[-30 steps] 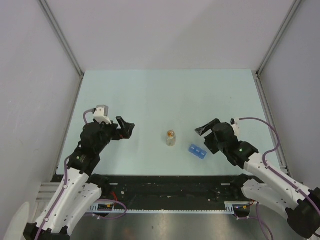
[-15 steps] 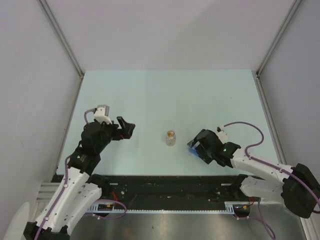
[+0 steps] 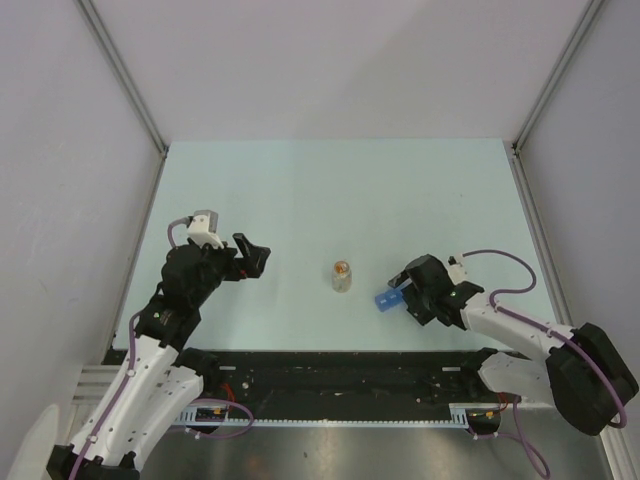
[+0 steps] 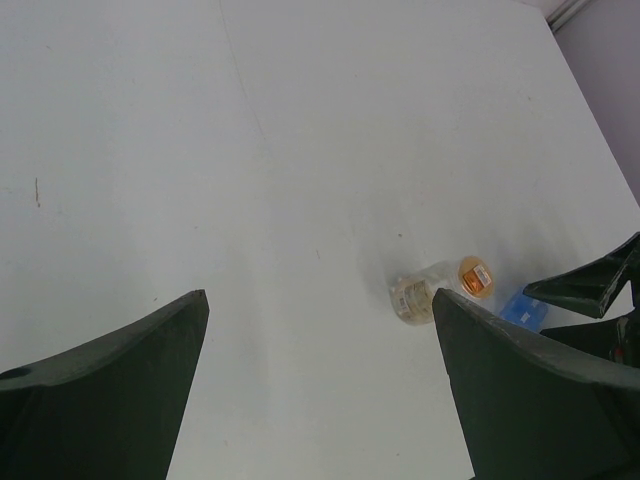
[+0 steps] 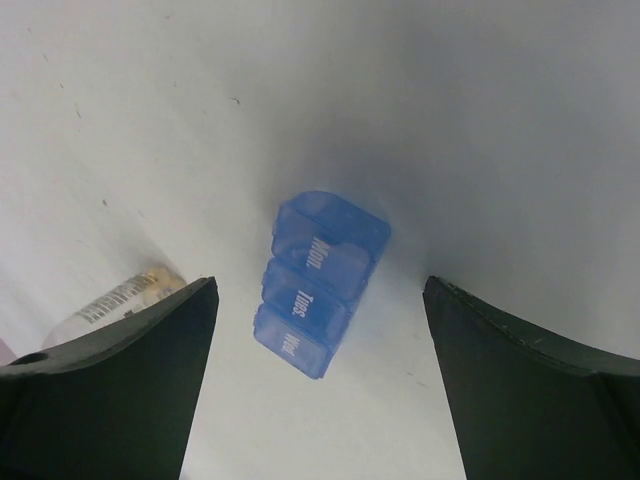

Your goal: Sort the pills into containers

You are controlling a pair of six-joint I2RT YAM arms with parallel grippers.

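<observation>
Standing wide apart and gripping nothing, your right jaws flank the small translucent blue plastic three-compartment pill box [image 5: 322, 283], which lies on the pale green worktop [image 3: 300, 190] just right of a small clear orange-topped bottle [image 3: 343, 275]. Your left jaws also gape empty, well apart.

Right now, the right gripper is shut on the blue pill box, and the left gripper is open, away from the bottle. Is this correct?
Not quite. The right gripper is open, not shut: the right wrist view shows the blue pill box lying on the table between its spread fingers, touching neither. The rest holds: the left gripper is open, away from the bottle.
</observation>
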